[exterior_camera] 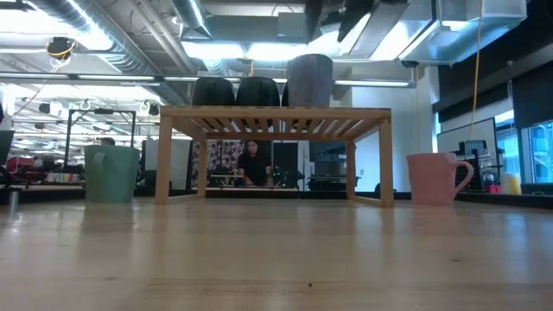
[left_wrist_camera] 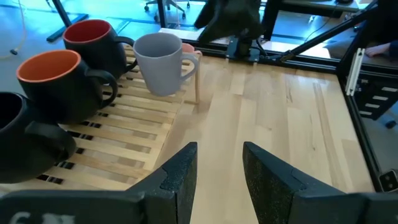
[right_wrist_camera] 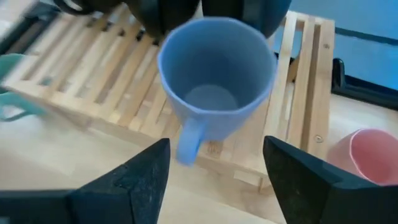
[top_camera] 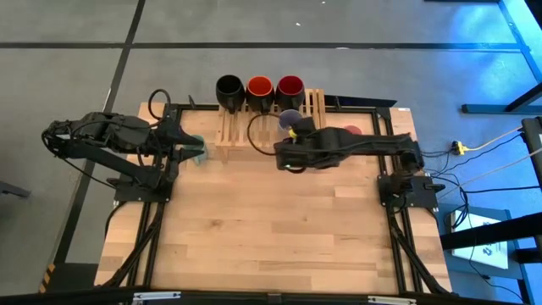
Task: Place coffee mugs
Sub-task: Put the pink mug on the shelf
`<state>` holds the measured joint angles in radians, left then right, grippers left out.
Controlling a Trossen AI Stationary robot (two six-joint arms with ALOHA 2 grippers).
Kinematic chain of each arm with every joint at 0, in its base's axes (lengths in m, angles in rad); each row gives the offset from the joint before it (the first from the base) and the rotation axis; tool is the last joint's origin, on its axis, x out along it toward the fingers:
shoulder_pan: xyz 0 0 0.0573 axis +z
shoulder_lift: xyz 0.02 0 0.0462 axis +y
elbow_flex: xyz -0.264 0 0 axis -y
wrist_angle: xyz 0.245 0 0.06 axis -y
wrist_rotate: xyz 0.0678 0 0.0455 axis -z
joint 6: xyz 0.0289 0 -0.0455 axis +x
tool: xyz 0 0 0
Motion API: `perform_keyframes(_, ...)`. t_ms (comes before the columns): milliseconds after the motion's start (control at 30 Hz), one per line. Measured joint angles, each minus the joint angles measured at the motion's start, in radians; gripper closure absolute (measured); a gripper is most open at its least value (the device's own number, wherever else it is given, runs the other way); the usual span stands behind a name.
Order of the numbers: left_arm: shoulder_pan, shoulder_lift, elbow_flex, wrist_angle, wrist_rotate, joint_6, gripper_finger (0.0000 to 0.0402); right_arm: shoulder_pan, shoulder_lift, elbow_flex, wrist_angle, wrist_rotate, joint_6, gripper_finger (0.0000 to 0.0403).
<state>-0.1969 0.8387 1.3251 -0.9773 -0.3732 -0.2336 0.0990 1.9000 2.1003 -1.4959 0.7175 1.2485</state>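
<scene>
**A:** Lavender-grey, the mug standing upright on the slatted wooden rack, just in front of the back row: black mug, orange-red mug and dark red mug, side by side along the rack's far edge, at twelve o'clock on the table.

**B:** And the right gripper?

**A:** Hovering over the grey mug from the four o'clock side, fingers spread wide, holding nothing. My guess is the mug stands in a second row because the back row is full.

**B:** The other two mugs?

**A:** Off the rack. The green mug stands on the table at the rack's nine o'clock side; the pink mug at its three o'clock side. From above, the left arm hides most of the green one and the right arm most of the pink; the table-height camera shows both whole.

**B:** The left gripper?

**A:** Beside the rack, near the green mug, fingers a narrow gap apart and empty. Its wrist camera looks across the rack, showing the grey mug's handle turned towards the open front of the table. The low camera shows no handles on the rack at all.
</scene>
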Motion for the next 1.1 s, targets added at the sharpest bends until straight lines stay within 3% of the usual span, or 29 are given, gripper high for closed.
perform_keyframes(167, 0.0, 0.0, 0.0, -0.002, -0.011, 0.004, 0.0278, 0.043, -0.078, -0.006, -0.078, 0.028, 0.059, 0.0157)
perform_keyframes(300, 0.0, 0.0, 0.0, -0.014, -0.011, 0.005, 0.0278, 0.036, -0.166, -0.104, -0.074, 0.036, 0.09, 0.0157)
perform_keyframes(833, 0.0, 0.0, 0.0, -0.033, -0.044, 0.002, 0.0278, 0.012, -0.717, -0.88, 0.008, -0.069, 0.238, 0.0157)
perform_keyframes(1100, 0.0, 0.0, 0.0, -0.032, -0.158, -0.033, 0.0278, -0.12, -0.968, -1.205, 0.194, -0.25, 0.066, 0.0157)
